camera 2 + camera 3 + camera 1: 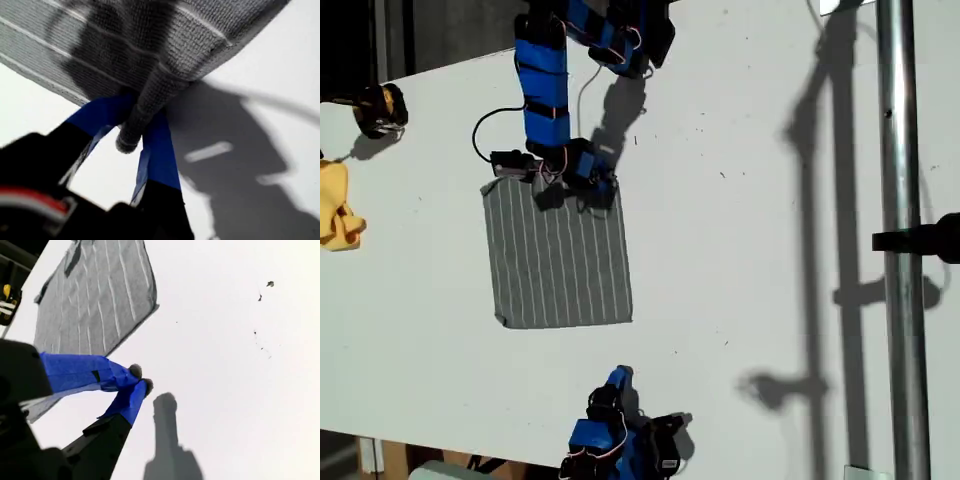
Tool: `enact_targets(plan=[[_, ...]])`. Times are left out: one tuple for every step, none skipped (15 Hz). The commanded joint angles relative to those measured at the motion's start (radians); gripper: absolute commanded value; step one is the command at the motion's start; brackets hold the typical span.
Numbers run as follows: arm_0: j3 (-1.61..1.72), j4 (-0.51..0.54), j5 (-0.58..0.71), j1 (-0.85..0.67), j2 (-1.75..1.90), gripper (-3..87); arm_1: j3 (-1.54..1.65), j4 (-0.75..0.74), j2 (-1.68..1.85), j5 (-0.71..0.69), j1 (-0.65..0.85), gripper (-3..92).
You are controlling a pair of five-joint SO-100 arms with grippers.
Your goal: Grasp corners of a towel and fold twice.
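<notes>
Pinching a bunched corner (150, 107) of the towel (558, 255), my first gripper (131, 142) has its blue-taped jaws closed on the rolled-up cloth, which sticks out between them. In the exterior view that gripper (590, 180) sits at the towel's far edge, its blue-wrapped arm (545, 85) reaching down to it from the top of the picture and bent at the elbow above the cloth. The towel lies mostly flat on the white table (740, 260), its stripes running away from the camera, with the far edge lifted where I hold it.

My second gripper (141, 379) is off the towel, near its nearest edge, and holds nothing. Its two taped fingertips meet at the tips over bare table, so it is closed and empty. In the exterior view it (620, 378) stands below the towel, pointing up toward it, with its arm folded low at the table's near edge.

A yellow cloth (338, 212) lies well apart from the towel at the exterior view's left.
</notes>
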Motion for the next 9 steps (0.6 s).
enact_targets(plan=[[-0.003,0.009,-0.005,-0.006,0.002,-2.3,-0.028,-0.02,0.029,0.003,-0.02,-0.1],[-0.003,0.009,-0.006,-0.005,0.002,-2.3,-0.032,-0.026,0.031,0.002,-0.026,-0.1],[-0.003,0.009,-0.015,-0.005,0.002,-2.4,-0.032,-0.029,0.031,0.0,-0.031,-0.1],[-0.014,0.0,-0.032,-0.003,0.002,-2.4,-0.032,-0.031,0.031,0.0,-0.034,-0.1],[-0.051,-0.005,-0.035,-0.002,0.002,-2.5,-0.032,-0.031,0.028,0.0,-0.038,-0.1],[-0.106,-0.008,-0.02,-0.006,0.0,-2.5,-0.032,-0.037,0.023,-0.002,-0.041,-0.1],[-0.163,0.011,-0.018,-0.021,-0.012,-2.5,-0.032,-0.04,0.02,-0.002,-0.043,-0.1],[-0.221,0.017,-0.02,-0.028,-0.058,-2.5,-0.032,-0.043,0.02,-0.002,-0.048,-0.1],[-0.287,-0.005,-0.023,-0.026,-0.156,-2.5,-0.032,-0.044,0.021,-0.002,-0.051,-0.1]])
